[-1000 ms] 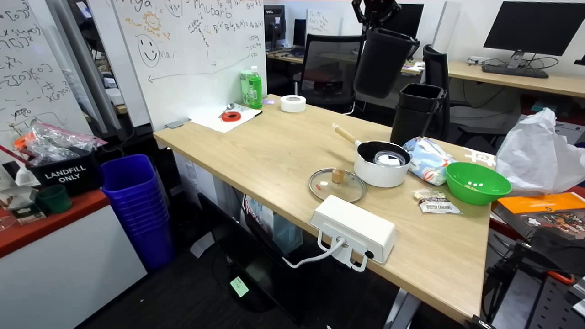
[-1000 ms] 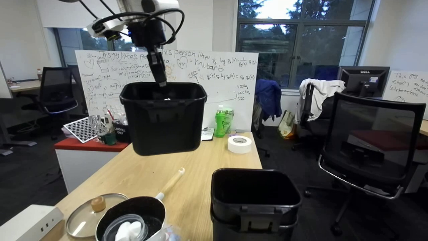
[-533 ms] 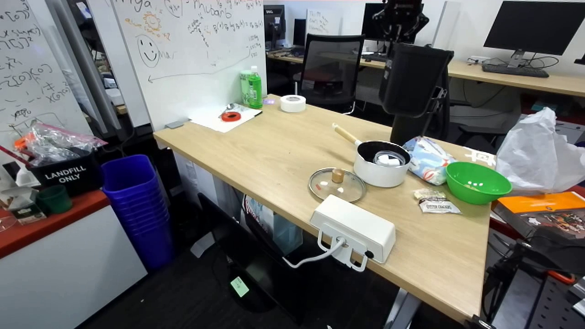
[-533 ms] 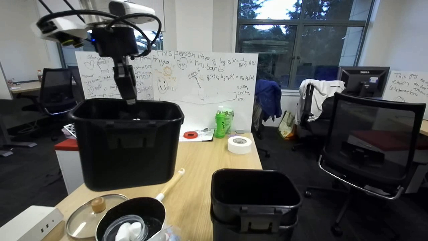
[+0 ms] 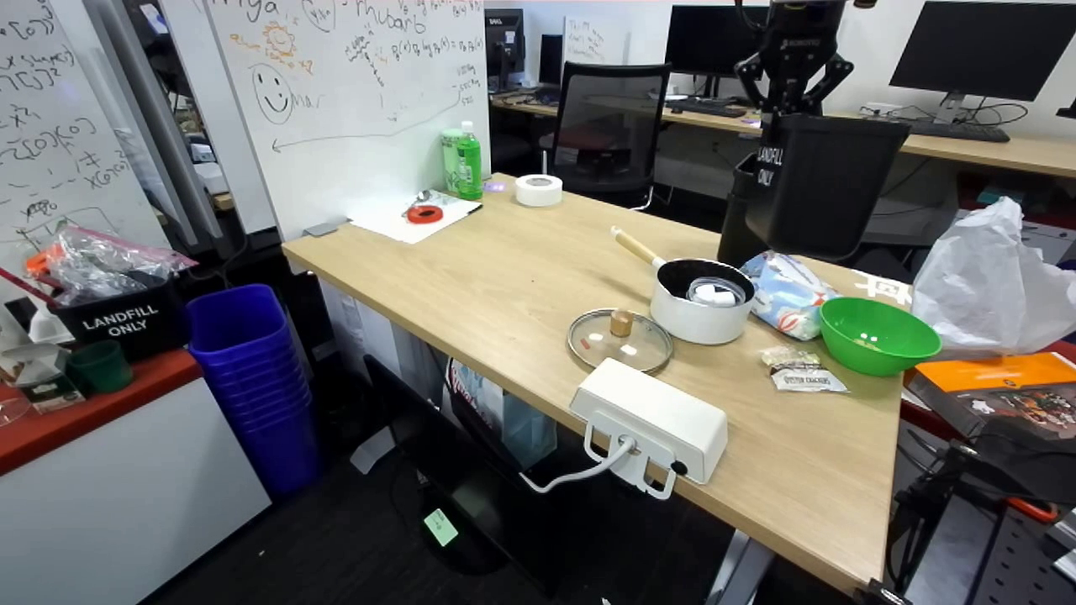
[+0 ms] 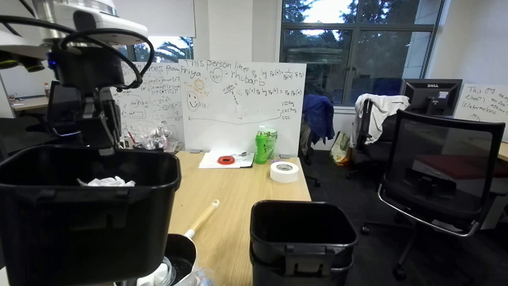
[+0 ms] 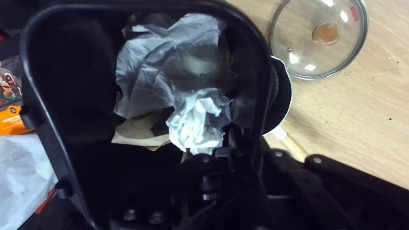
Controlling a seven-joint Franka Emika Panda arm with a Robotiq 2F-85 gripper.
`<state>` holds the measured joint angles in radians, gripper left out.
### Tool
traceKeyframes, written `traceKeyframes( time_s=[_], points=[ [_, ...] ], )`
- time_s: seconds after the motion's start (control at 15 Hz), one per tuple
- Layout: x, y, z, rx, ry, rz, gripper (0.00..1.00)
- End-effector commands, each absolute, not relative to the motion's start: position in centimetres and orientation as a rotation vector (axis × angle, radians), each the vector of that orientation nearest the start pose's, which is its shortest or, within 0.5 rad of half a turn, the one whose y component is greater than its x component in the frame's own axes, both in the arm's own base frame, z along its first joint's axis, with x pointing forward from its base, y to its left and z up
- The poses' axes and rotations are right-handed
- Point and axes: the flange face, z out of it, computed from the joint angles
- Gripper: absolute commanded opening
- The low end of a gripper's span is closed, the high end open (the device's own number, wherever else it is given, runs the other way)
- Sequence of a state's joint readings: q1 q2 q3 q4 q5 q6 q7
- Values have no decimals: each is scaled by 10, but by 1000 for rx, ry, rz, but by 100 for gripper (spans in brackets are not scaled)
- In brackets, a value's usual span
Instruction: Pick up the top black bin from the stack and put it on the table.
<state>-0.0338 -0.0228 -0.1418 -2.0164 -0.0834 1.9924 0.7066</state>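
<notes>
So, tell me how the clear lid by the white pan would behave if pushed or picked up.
The clear lid lies flat on the table, so it would probably slide rather than roll. It looks like glass, so perhaps fragile. Its raised knob should offer a grip.

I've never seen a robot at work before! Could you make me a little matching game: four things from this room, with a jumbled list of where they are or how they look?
Things
1. Black bin with crumpled paper inside
2. Stack of black bins
3. Saucepan
4. Glass lid

Places and looks
A. White outside, black inside
B. See-through, lying on the table
C. Held in the air, its rim pinched by the gripper
D. Nested one inside another

Right pairs: 1-C; 2-D; 3-A; 4-B
</notes>
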Motion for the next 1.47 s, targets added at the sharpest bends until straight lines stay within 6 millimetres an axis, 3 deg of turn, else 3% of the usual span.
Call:
traceKeyframes(
  time_s=[0.0,0.2,0.27,0.33,0.73,1.07,1.27,1.33,1.4],
  points=[
    [538,-101,462,-2927,1322,-28,9],
    [538,-101,462,-2928,1321,-27,9],
    [536,-98,459,-2934,1312,-19,2],
    [534,-95,456,-2944,1304,-17,2],
    [506,-40,413,-3031,1214,47,2],
    [467,2,369,-3057,1184,132,2],
    [445,21,349,-3097,1078,135,2],
    [457,18,348,-3098,1128,198,9],
    [452,22,343,-3103,1110,188,9]
  ],
)
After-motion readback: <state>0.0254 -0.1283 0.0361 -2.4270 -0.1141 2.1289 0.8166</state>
